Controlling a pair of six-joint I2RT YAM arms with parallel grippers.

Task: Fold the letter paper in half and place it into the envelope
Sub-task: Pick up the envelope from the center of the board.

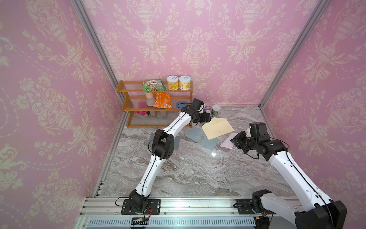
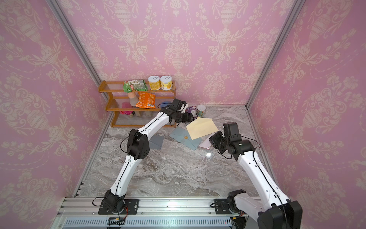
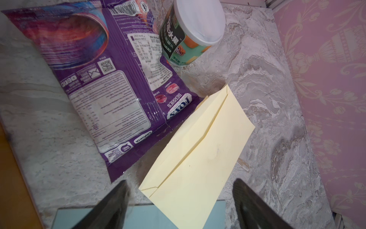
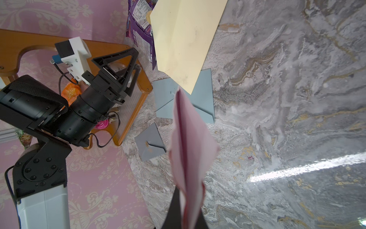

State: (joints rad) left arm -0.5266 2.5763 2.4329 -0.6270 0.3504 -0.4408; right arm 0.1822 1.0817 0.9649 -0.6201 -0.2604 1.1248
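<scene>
Folding looking done, I am pinching the paper [image 4: 190, 138] in my right pincer [image 4: 181, 206] at the cream envelope's [image 3: 198, 148] 5 o'clock, my left pincer [image 3: 180, 181] gaping wide by its 10 o'clock corner, insertion not yet done.

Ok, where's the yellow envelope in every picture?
In a top view: yellow envelope right of centre, at the far part of the table.
In a top view: the same spot.
Left wrist: beside the purple candy bag.
Right wrist: beyond the pink letter paper.
Shared landmark: the blue-grey envelope it overlaps, in all four views.
</scene>
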